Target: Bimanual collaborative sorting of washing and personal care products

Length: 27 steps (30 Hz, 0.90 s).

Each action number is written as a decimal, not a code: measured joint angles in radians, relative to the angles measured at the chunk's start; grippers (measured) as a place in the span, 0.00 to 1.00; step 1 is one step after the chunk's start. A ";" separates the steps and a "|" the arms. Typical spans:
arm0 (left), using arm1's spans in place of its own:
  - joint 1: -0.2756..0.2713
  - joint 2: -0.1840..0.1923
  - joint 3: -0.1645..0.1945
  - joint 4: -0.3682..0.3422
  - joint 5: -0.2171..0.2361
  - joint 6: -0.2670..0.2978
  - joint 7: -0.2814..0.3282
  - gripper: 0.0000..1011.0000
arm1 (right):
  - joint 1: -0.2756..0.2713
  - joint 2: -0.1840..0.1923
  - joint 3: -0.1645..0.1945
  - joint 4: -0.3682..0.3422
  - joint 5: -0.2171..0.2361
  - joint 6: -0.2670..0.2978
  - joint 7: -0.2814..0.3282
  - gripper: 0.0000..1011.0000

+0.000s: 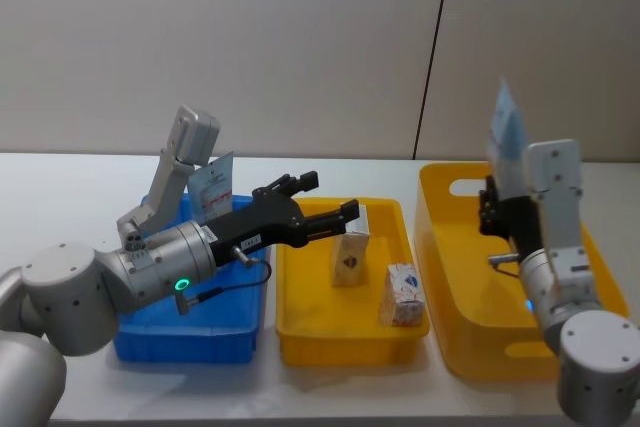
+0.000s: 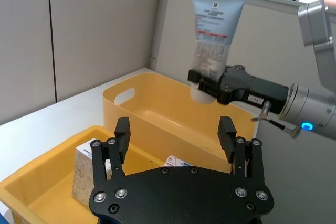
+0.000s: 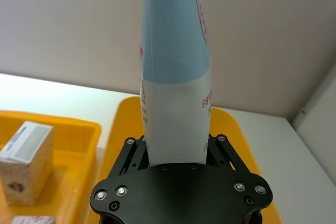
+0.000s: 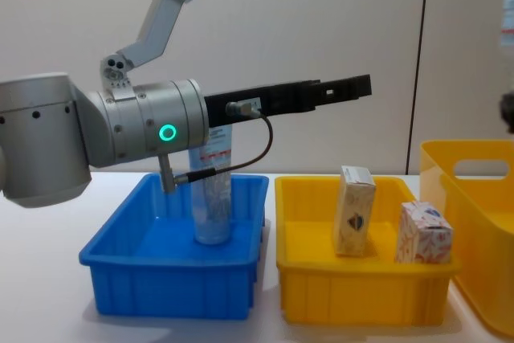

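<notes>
The head camera looked down on the bench [image 1: 60, 172]; the chest camera faced across it, low, both sharing the middle yellow bin [image 1: 330, 345]. Wrist cameras sat close behind their jaws.

**newbie42:** How are the products being positioned right now?

**tubefan:** One pale-blue tube [image 3: 176, 77] with red print is being held upright, crimped end up. Its cap end is being pinched by the right gripper [image 2: 206, 83] over the big yellow bin [image 1: 445, 257]. The second tube [image 4: 213, 198] is being kept standing cap-down in the blue bin [image 4: 169, 287].

**newbie42:** And the boxes?

**tubefan:** Both are being kept upright and apart in the middle yellow bin [image 4: 361, 287]. The taller cream box [image 4: 354, 210] is on the left, and the shorter box [image 4: 423, 234] with red-blue print is to its right.
</notes>
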 joint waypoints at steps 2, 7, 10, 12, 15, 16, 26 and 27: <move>0.000 0.000 0.000 0.000 0.000 0.000 0.000 0.99 | -0.005 -0.005 0.017 -0.014 0.011 0.013 -0.003 0.34; 0.000 0.000 0.000 0.000 0.000 0.000 0.000 0.99 | -0.020 -0.016 0.060 -0.055 0.047 0.081 -0.008 0.33; 0.000 0.000 0.000 0.000 0.000 0.000 0.000 0.99 | -0.031 -0.021 0.078 -0.077 0.063 0.123 -0.008 0.33; 0.000 0.000 0.000 0.000 0.000 0.000 0.000 0.99 | -0.035 -0.023 0.086 -0.086 0.071 0.147 -0.007 0.32; 0.000 0.000 0.000 0.000 0.000 0.000 0.000 0.99 | -0.043 -0.026 0.099 -0.102 0.082 0.189 -0.005 0.32; 0.000 0.000 0.000 0.000 0.000 0.000 0.000 0.99 | -0.047 -0.027 0.103 -0.108 0.088 0.212 -0.003 0.32; 0.000 0.000 0.000 0.000 0.000 0.000 0.000 0.99 | -0.062 -0.036 0.117 -0.115 0.102 0.318 0.005 0.32; 0.000 0.000 0.000 0.000 0.000 0.000 0.000 0.99 | -0.062 -0.037 0.118 -0.114 0.102 0.324 0.005 0.31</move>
